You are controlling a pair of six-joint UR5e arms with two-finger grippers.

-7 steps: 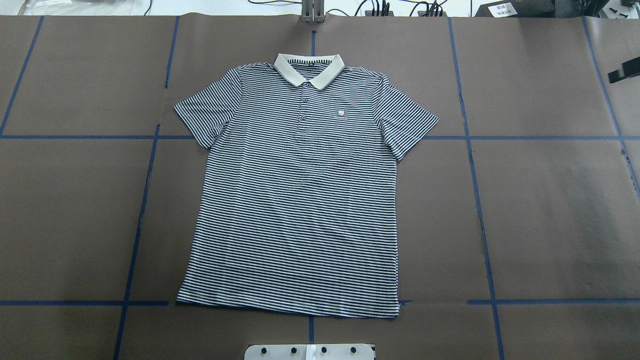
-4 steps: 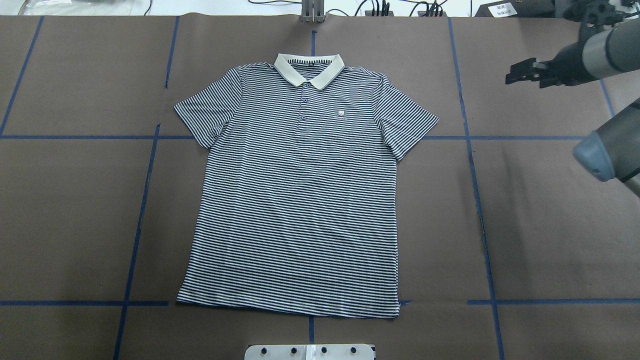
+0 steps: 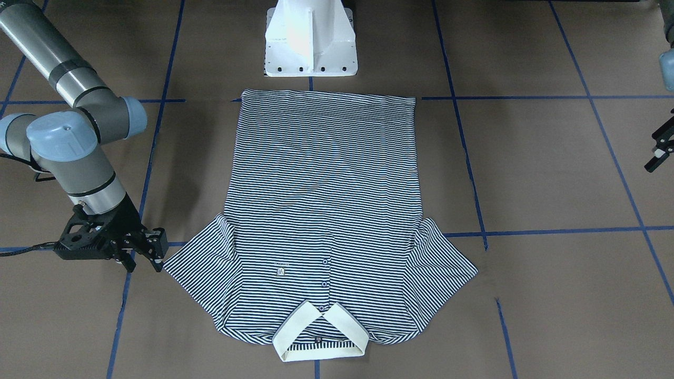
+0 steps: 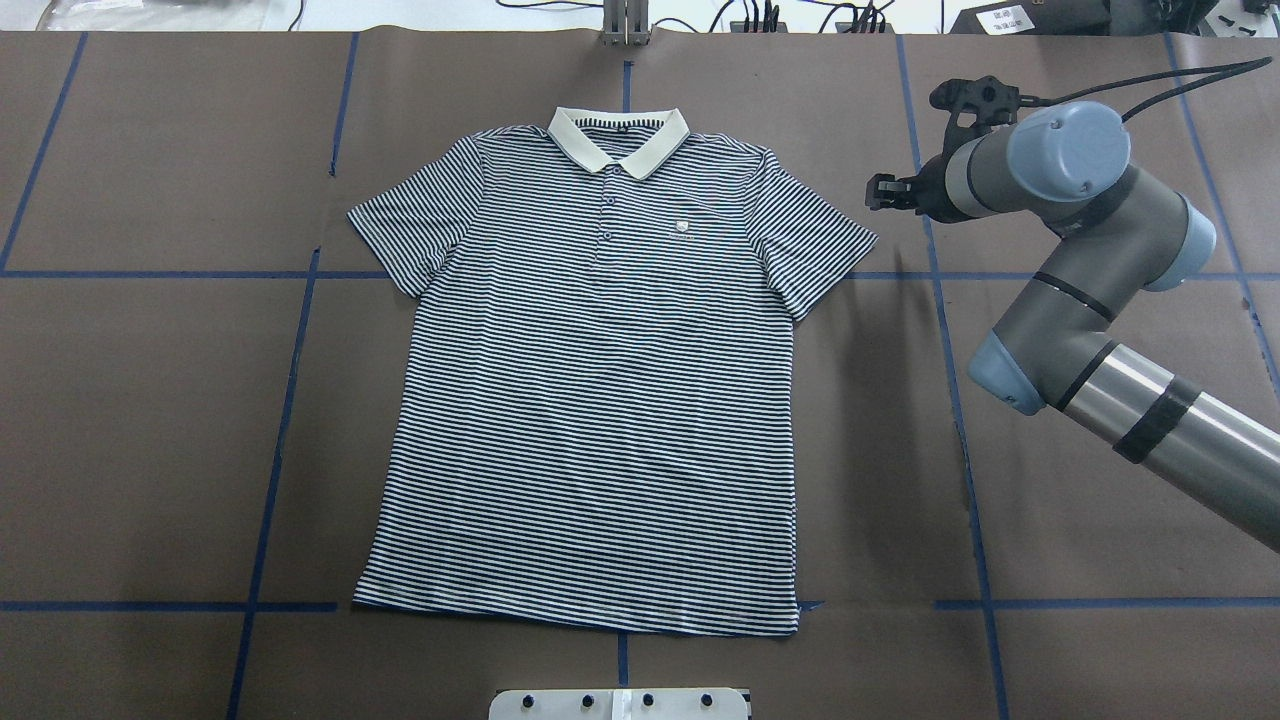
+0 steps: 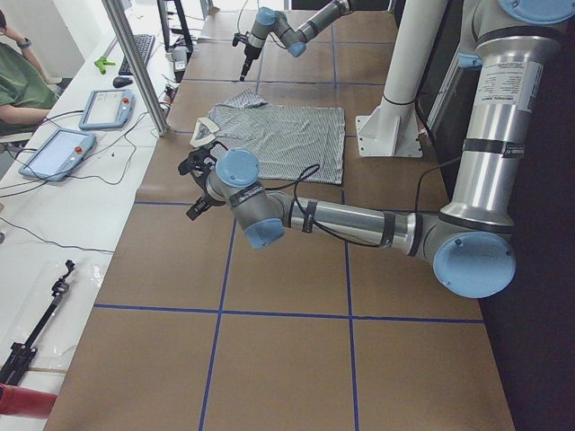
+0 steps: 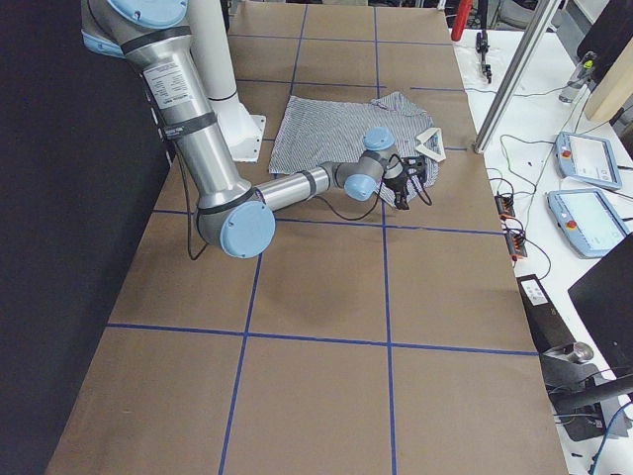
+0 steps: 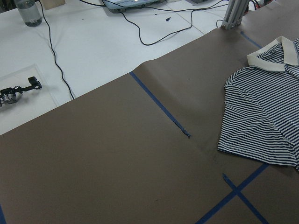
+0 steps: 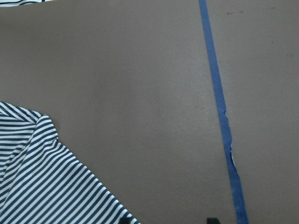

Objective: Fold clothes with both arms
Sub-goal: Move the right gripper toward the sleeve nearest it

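The striped polo shirt [image 4: 600,400] lies flat, face up, collar at the far side; it also shows in the front view [image 3: 321,200]. My right gripper [image 4: 882,192] hovers low just outside the sleeve on the robot's right, fingers pointing down beside the sleeve tip [image 3: 174,263]. In the front view the right gripper [image 3: 143,261] is open and empty. The right wrist view shows its two fingertips [image 8: 212,220] apart over brown paper, with the sleeve [image 8: 42,182] at the lower left. My left gripper [image 3: 658,155] is far off the other sleeve, half cut off, and it is open.
The table is covered in brown paper with blue tape lines [image 4: 940,330]. The white pedestal base [image 3: 310,39] stands at the shirt's hem side. An aluminium post [image 4: 625,25] and cables sit beyond the collar. A white bench with tablets [image 5: 58,153] and a seated person [image 5: 18,81] lies past the table's far edge.
My right arm has swung in from the right edge toward the shirt, and its gripper now sits beside the sleeve. The shirt has not moved.
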